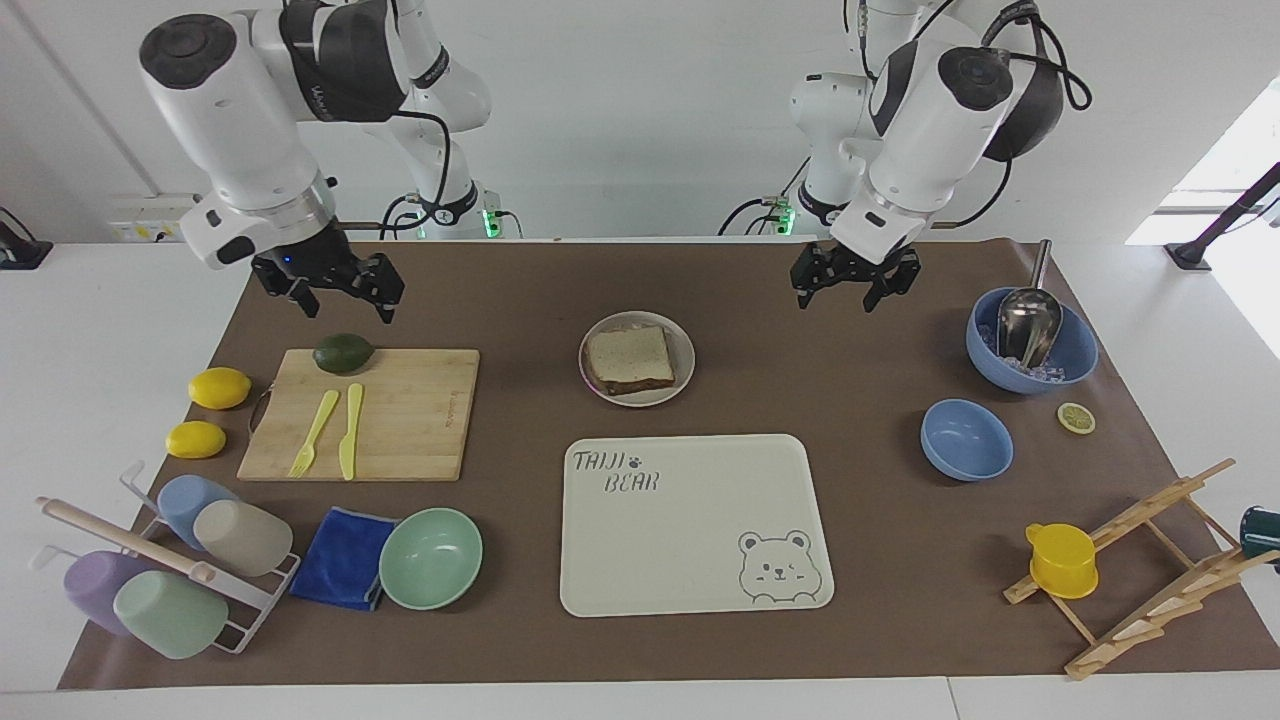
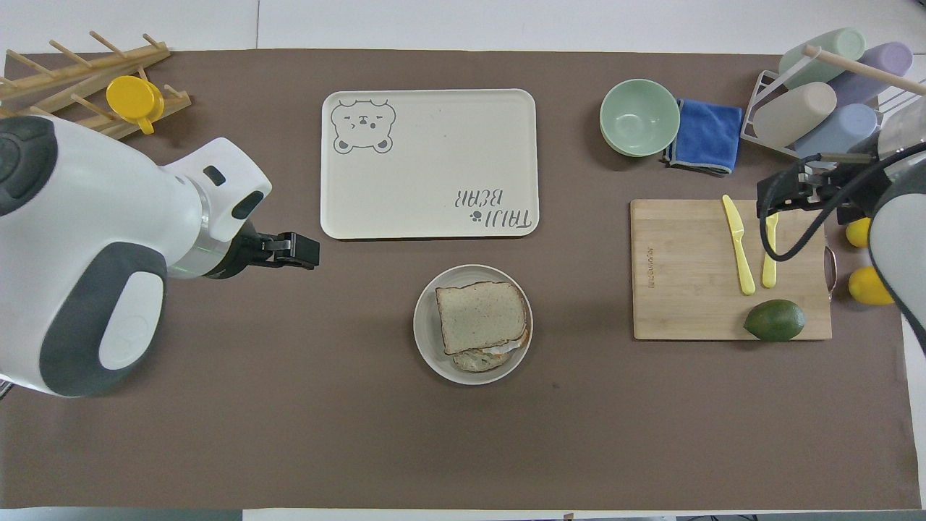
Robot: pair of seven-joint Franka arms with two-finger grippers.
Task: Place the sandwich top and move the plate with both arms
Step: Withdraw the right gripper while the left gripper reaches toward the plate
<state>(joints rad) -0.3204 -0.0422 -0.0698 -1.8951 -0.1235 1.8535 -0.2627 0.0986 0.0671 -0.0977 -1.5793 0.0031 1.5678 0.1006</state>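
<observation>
The sandwich top, a speckled brown bread slice, lies on the filling on the small round plate, which is nearer to the robots than the tray. Nothing touches either one. My left gripper hangs open and empty over bare mat, between the plate and the ice bowl. My right gripper hangs open and empty high over the cutting board.
The bear tray lies just past the plate. A cutting board with knife and fork, two lemons, a green bowl, blue cloth and cup rack fill the right arm's end. An ice bowl with scoop, a small blue bowl and a wooden rack fill the left arm's end.
</observation>
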